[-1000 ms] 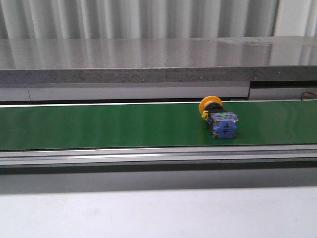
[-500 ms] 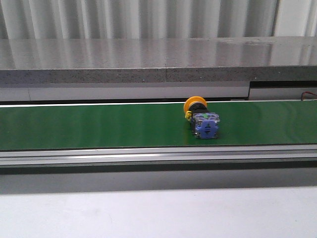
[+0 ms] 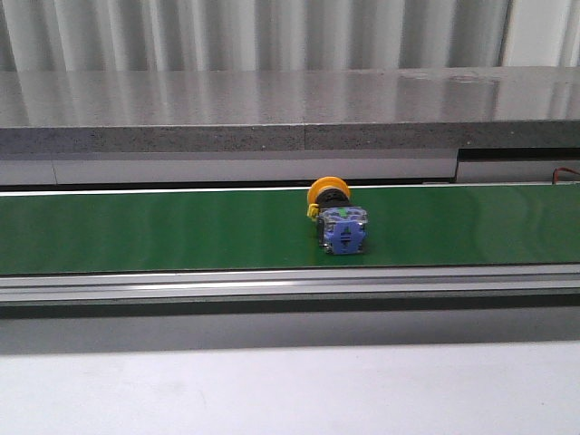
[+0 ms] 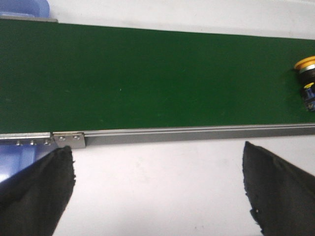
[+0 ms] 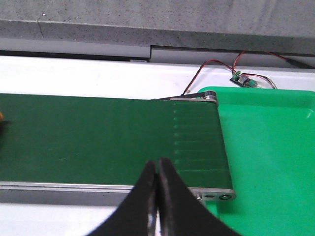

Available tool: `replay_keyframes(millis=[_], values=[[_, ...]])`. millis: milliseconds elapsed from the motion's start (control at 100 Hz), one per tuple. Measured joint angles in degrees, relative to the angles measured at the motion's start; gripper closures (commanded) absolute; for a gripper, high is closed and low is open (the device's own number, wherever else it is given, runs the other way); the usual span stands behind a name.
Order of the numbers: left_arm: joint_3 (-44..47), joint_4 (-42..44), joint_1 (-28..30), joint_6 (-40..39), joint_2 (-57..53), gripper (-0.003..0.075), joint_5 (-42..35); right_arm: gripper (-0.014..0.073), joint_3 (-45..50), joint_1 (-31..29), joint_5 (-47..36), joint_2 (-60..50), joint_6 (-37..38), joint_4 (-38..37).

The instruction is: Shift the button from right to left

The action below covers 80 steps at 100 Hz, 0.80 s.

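The button (image 3: 337, 222) lies on its side on the green conveyor belt (image 3: 136, 231), a little right of the middle. Its orange-yellow cap points to the back and its blue-violet block to the front. It also shows at the edge of the left wrist view (image 4: 307, 83), and a sliver of it at the edge of the right wrist view (image 5: 1, 118). My left gripper (image 4: 157, 196) is open and empty over the white table beside the belt's rail. My right gripper (image 5: 157, 169) is shut and empty near the belt's right end. Neither gripper shows in the front view.
A bright green tray (image 5: 275, 147) sits past the belt's right end, with a small circuit board and wires (image 5: 243, 78) behind it. A blue container (image 4: 24, 7) lies at the belt's left end. A grey stone ledge (image 3: 272, 109) runs behind the belt.
The button has travelled left along the belt, from right of centre toward the middle, turning slightly. No gripper touches it.
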Motion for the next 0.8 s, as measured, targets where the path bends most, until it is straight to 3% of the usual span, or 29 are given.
replay_keyframes(millis=[150,270,580,800], values=[[-2.97,-0.41,-0.83,0.13,3.64,0.0072,0.00,0.0661,0.00,0.00,0.13,0.00,0.00,0.00],[-4.16,-0.85,-4.67,0.13,7.33,0.0072,-1.08,0.0661,0.00,0.00,0.13,0.00,0.00,0.00],[-5.36,5.45,-21.97,-10.44,19.04,0.0072,-10.64,0.0661,0.00,0.00,0.26,0.00,0.00,0.00],[-11.78,14.01,-32.21,-17.94,30.57,0.0102,-11.73,0.0661,0.00,0.00,0.39,0.00,0.00,0.00]])
